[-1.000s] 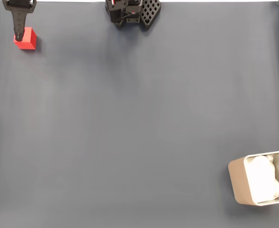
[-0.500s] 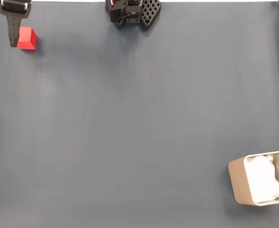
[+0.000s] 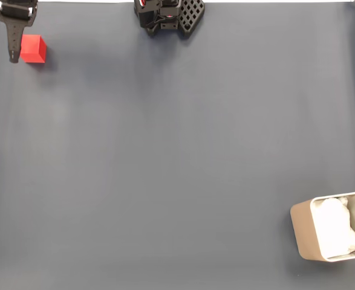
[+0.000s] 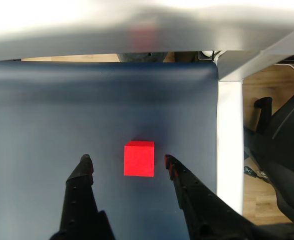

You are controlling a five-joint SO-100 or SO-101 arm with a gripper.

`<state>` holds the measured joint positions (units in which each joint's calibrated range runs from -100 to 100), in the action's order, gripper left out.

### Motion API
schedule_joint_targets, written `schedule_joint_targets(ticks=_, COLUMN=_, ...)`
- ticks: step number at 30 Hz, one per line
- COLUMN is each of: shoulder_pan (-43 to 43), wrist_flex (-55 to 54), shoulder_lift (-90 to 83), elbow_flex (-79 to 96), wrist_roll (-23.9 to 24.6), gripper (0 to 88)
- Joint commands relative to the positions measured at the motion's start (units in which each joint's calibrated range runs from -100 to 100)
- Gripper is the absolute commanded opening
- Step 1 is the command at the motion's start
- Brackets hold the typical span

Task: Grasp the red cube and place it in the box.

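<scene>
The arm is black throughout: in the fixed view its base (image 3: 168, 15) is a cluster of dark blocks with small red accents, and beside them sits a panel pierced by a grid of square holes (image 3: 191, 13). The gripper (image 4: 126, 162) in the wrist view has two long matte-black fingers (image 4: 80, 192) that taper to rounded tips, each with a faint reddish tinge near the tip. Their surfaces look slightly ridged, like printed plastic, and widen toward the bottom edge.
</scene>
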<state>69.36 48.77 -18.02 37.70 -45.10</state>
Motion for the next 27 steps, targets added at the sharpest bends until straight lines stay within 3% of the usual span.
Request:
schedule_joint_targets(ticks=1, shoulder_pan=0.88, wrist_flex=-1.96, shoulder_lift=-0.18, elbow_flex=0.62, wrist_roll=-0.54, gripper=33.9)
schedule_joint_targets(ticks=27, shoulder_pan=-1.75, wrist_flex=-8.03, shoulder_lift=-1.65, elbow_flex=7.46, wrist_roll=-1.37, gripper=34.4)
